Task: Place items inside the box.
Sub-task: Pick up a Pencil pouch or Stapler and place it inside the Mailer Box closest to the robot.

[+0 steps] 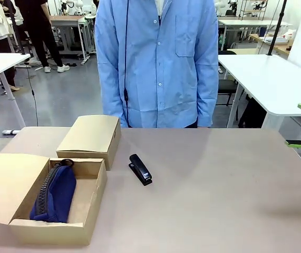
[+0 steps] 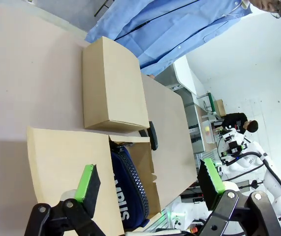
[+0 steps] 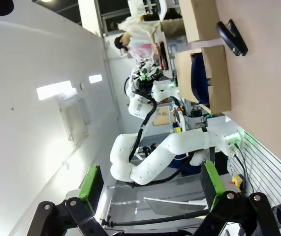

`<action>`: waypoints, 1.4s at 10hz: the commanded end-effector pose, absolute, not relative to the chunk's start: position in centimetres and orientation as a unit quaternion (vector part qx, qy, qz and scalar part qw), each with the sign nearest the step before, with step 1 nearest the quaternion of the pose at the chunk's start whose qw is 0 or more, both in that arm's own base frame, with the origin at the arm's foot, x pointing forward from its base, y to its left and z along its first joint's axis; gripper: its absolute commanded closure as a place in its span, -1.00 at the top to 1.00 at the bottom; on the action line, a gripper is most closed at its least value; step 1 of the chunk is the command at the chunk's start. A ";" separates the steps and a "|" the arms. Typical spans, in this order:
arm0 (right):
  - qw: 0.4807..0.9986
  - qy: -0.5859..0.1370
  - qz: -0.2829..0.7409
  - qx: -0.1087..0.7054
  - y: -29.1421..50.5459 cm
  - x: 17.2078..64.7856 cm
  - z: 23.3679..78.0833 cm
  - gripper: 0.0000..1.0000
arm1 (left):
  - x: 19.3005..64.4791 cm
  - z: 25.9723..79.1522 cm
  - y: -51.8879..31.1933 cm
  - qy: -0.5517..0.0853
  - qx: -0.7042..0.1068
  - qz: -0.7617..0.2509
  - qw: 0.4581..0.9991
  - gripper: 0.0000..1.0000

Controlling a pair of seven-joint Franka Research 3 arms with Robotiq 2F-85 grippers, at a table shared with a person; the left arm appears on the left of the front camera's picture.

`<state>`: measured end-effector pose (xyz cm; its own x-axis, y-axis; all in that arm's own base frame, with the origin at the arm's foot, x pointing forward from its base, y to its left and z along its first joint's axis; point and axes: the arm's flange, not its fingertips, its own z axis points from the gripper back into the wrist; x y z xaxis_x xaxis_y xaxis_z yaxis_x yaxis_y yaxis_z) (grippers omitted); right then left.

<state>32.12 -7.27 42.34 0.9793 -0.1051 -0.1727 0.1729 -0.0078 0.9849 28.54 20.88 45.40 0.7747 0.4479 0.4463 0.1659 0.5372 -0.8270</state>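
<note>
On the tan table (image 1: pixel 219 200) — black stapler (image 1: pixel 140 169) in the middle, open box (image 1: pixel 50 233) at 8 o'clock.
Navy pouch (image 1: pixel 55 195) inside; left gripper (image 2: pixel 149 179), right gripper (image 3: pixel 151 181) both spread apart — white tables (image 1: pixel 266 79) behind.

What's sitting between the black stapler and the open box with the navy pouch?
Nothing. In the front view only bare tabletop separates the stapler from the open box; the closed box stands farther back, off that line.

Bare counter (image 1: pixel 229 200) is left right of the stapler (image 1: pixel 140 169); the left is blocked by an open box (image 1: pixel 50 232) and a closed box (image 1: pixel 89 134).
</note>
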 end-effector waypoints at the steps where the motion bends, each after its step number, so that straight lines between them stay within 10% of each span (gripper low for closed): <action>1: 0.778 0.019 -0.081 0.623 -2.0 34.6 43.6 1.00 | 28.5 45.2 20.8 -0.336 -0.478 0.079 0.807 1.00; 7: 0.936 0.000 0.203 0.287 24.9 39.1 45.1 1.00 | 28.5 45.2 20.8 -0.336 -0.478 0.079 0.807 1.00; 10: 0.908 -0.032 0.167 0.382 26.1 37.9 46.3 1.00 | 28.5 45.2 20.8 -0.336 -0.478 0.079 0.807 1.00; 14: 0.951 -0.094 0.194 0.221 33.4 39.4 40.6 1.00 | 28.5 45.2 20.8 -0.336 -0.478 0.079 0.807 1.00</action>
